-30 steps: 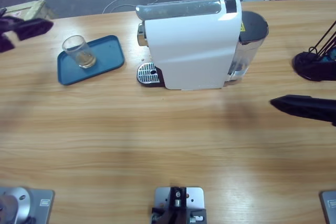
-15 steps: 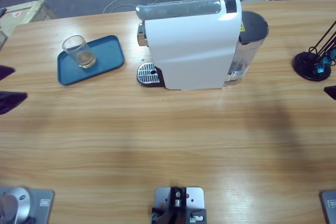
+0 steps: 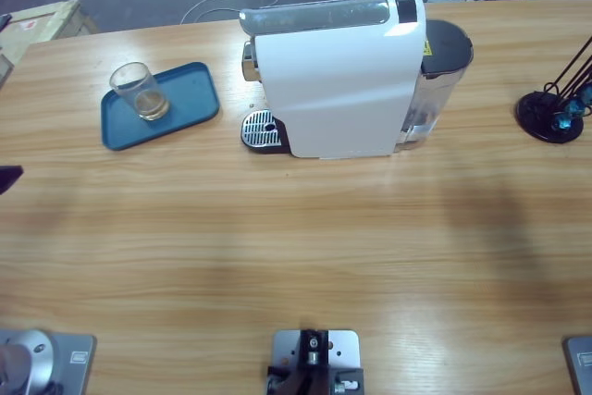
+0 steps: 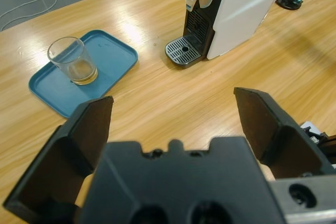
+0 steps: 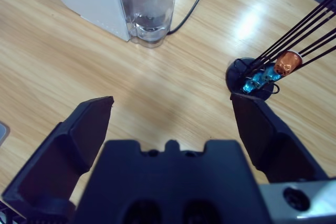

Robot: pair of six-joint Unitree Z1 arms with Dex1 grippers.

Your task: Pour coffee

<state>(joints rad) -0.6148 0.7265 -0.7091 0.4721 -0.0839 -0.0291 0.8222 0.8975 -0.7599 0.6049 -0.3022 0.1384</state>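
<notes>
Coffee (image 3: 153,109), a thin tan layer, sits in a clear glass (image 3: 139,90) on a blue tray (image 3: 190,99) at about ten o'clock on the desk (image 3: 296,238). A white coffee machine (image 3: 338,80) stands at twelve o'clock, its drip grate (image 3: 260,129) facing the tray, nothing between them. A black capsule stand (image 3: 553,108) sits at three o'clock. The left pincer (image 4: 173,124) is spread wide and empty, looking toward the tray. The right pincer (image 5: 170,124) is also spread and empty, well away from the machine's water tank (image 5: 148,3).
</notes>
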